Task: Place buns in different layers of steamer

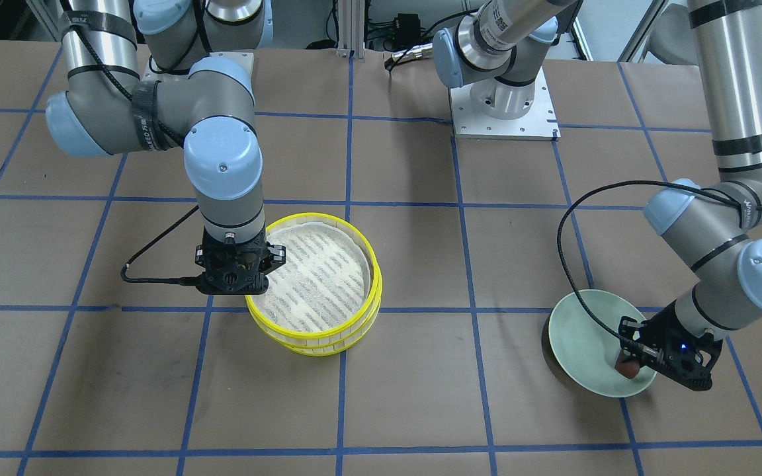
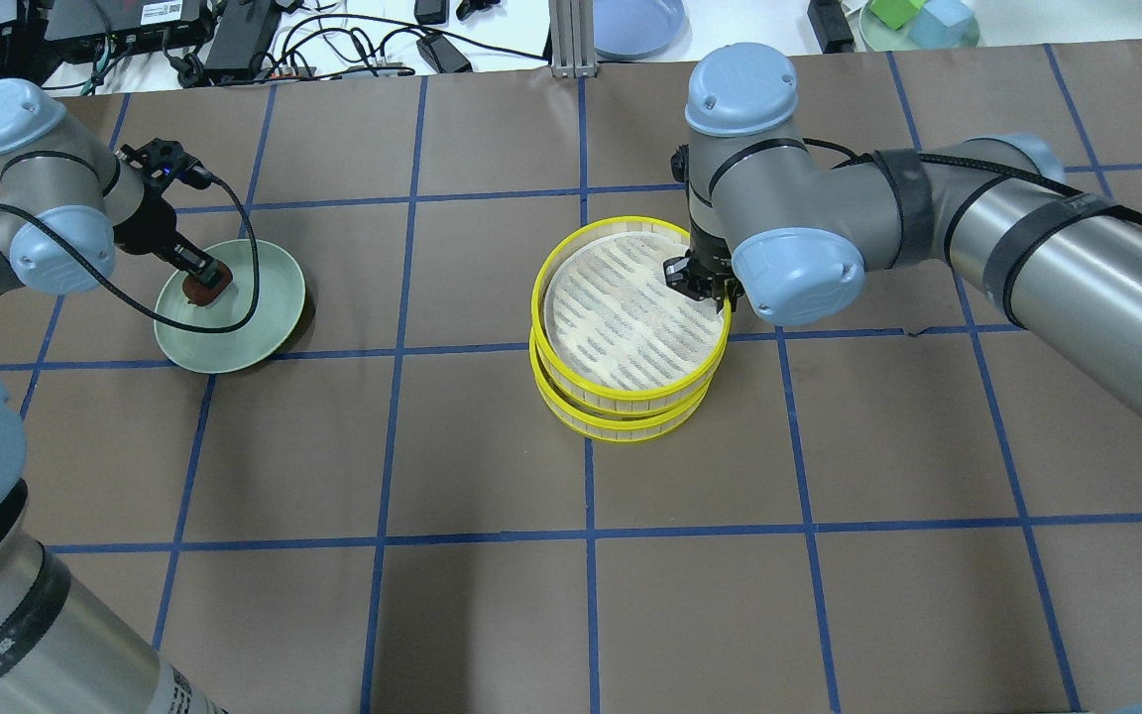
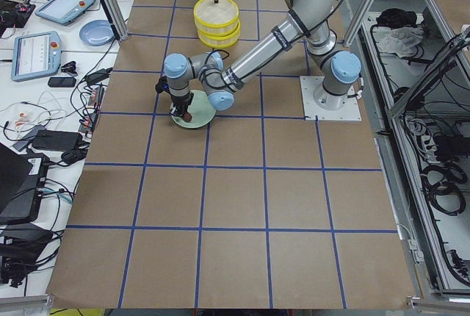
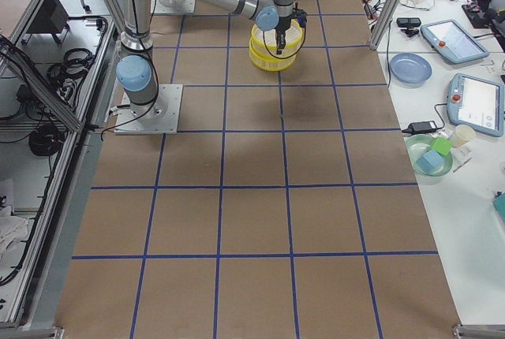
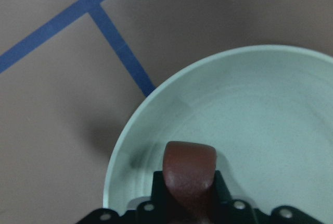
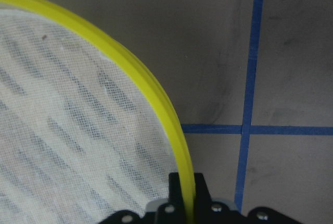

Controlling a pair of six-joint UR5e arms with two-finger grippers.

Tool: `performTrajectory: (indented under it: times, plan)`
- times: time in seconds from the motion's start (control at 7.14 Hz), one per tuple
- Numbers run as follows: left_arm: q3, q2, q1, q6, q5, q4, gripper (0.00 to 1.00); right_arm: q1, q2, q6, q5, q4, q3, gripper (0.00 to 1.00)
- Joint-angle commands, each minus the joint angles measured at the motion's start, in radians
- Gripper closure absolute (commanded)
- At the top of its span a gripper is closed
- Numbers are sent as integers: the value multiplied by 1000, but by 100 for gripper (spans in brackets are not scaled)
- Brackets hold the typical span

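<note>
1. Front-facing view: the right pincer (image 1: 232, 283) stands at the rim of the upper tray (image 1: 321, 277), which seems to sit slightly off-centre on the lower tray (image 1: 328, 344). Its tips are hidden by its own body, and the lower tray's base is covered. Well apart on the desk (image 1: 421, 396), the left pincer (image 1: 627, 363) reaches into the plate (image 1: 579, 327), with the brown bun (image 1: 628, 370) barely showing.
2. Overhead view: the bun lies between the left fingers over the plate. The arm hides the right pincer's tips.
3. Side views: both pincers are too small to judge.
4. Left wrist view: the fingers are closed on the bun, near the plate's rim. Its lower part is hidden, so I cannot tell whether it touches the plate.
5. Right wrist view: the fingers pinch the yellow rim, one inside and one outside. Most of the tray is cut off.
</note>
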Motion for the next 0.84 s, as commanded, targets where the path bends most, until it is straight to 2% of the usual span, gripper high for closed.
performTrajectory:
  times: [0.0, 0.42, 0.56, 0.7]
  plan:
    - [9, 61, -21, -159, -8, 0, 100, 0, 7, 9, 2, -1, 7, 99]
    - [4, 146, -166, -530, -6, -88, 100, 14, 5, 37, 8, 1, 7, 98]
    - [4, 169, -236, -680, -12, -101, 100, 17, 3, 40, 8, 3, 8, 93]
    - [4, 193, -302, -839, -57, -117, 100, 20, 3, 40, 8, 3, 9, 82]
